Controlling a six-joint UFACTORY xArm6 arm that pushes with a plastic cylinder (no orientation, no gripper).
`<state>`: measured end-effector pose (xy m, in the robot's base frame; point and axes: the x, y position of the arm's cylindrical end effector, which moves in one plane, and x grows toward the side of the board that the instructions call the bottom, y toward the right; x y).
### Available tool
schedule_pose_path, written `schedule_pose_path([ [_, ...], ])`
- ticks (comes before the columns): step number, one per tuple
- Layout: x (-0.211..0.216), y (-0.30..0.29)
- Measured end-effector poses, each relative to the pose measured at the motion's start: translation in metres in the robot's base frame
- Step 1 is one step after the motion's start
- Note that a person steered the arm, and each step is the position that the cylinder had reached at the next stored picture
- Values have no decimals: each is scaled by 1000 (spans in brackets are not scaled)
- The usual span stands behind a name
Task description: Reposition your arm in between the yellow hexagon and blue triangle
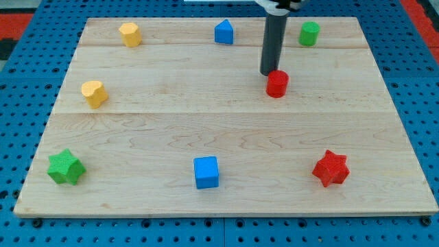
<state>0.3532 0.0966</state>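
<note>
The yellow hexagon [129, 33] sits near the board's top left. The blue triangle-topped block [223, 31] sits at the top middle, well to the hexagon's right. My tip [268, 73] is at the end of the dark rod, right of and below the blue triangle block. It stands just at the upper left of a red cylinder [277, 84], touching or nearly touching it. The tip is far to the right of the gap between the hexagon and the blue triangle block.
A green cylinder [309, 33] is at the top right. A yellow heart-like block [95, 93] is at the left. A green star [66, 167], a blue cube [206, 172] and a red star [331, 168] lie along the bottom of the wooden board [219, 199].
</note>
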Motion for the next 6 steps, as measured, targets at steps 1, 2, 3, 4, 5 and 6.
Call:
schedule_pose_path([
  [1,19,18],
  [2,6,-12],
  [3,-15,-72],
  [4,-24,-153],
  [5,-67,-162],
  [6,-93,-200],
])
